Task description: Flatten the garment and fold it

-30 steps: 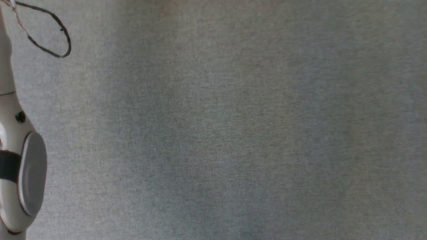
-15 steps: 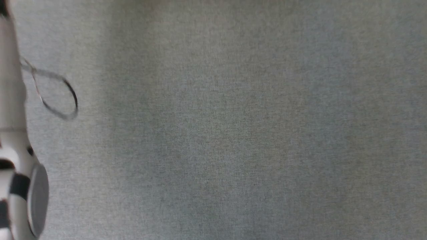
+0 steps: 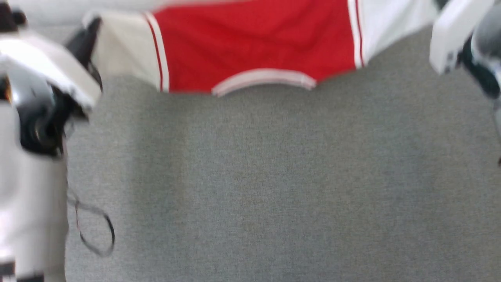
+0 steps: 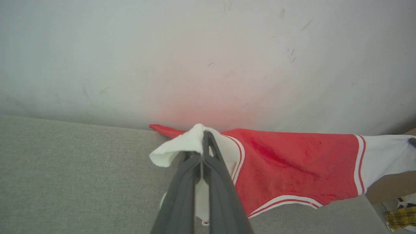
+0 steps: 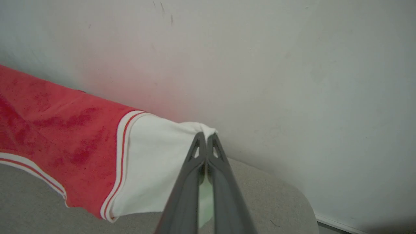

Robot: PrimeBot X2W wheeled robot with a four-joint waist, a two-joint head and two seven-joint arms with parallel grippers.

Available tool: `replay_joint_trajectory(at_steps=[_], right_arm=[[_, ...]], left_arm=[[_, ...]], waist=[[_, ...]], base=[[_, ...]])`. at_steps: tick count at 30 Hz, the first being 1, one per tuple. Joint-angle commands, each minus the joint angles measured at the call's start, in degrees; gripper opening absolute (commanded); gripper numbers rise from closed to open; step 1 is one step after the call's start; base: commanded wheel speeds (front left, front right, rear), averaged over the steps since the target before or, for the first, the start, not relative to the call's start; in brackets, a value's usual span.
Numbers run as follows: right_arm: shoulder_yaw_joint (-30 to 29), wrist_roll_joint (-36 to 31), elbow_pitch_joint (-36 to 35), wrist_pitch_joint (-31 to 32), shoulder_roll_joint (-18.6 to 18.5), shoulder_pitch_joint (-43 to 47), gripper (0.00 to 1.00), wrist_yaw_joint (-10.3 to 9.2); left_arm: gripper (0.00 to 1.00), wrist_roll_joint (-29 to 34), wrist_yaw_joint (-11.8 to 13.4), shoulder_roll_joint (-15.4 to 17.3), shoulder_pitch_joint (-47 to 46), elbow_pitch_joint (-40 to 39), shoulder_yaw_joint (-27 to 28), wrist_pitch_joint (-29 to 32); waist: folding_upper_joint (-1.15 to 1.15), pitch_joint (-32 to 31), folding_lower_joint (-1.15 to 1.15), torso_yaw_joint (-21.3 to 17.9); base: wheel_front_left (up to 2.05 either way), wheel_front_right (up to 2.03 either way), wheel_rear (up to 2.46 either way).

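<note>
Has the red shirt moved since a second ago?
Cannot tell. The garment now spans the head view's top, with the two grippers holding its sleeves, but the cable loop slid down too, and the grey surface gives no fixed mark; the camera may have tilted.

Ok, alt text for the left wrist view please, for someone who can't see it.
The left gripper is shut on a white sleeve end of a red T-shirt, which stretches away to the right over a grey fabric surface. A pale, scuffed wall rises behind.
</note>
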Motion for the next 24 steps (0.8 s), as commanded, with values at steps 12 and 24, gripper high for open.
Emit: replay_joint_trajectory(at_steps=[12, 24], right_arm=[[-15.07, 4.84, -31.67, 10.81, 0.47, 36.54, 0.0, -0.05], [-26.25, 3.54, -47.98, 17.6, 8.59, 61.32, 0.0, -0.05]], left_arm=[[0.0, -0.9, 5.79, 0.15, 32.83, -26.21, 1.46, 5.09], [0.0, -0.76, 7.26, 1.55, 57.22, -38.51, -2.53, 11.98]], waist=[[0.0, -10.88, 0.02, -0.76], [0.0, -17.56, 0.02, -0.57]], base=[[0.0, 0.0, 0.0], [0.0, 0.0, 0.0]])
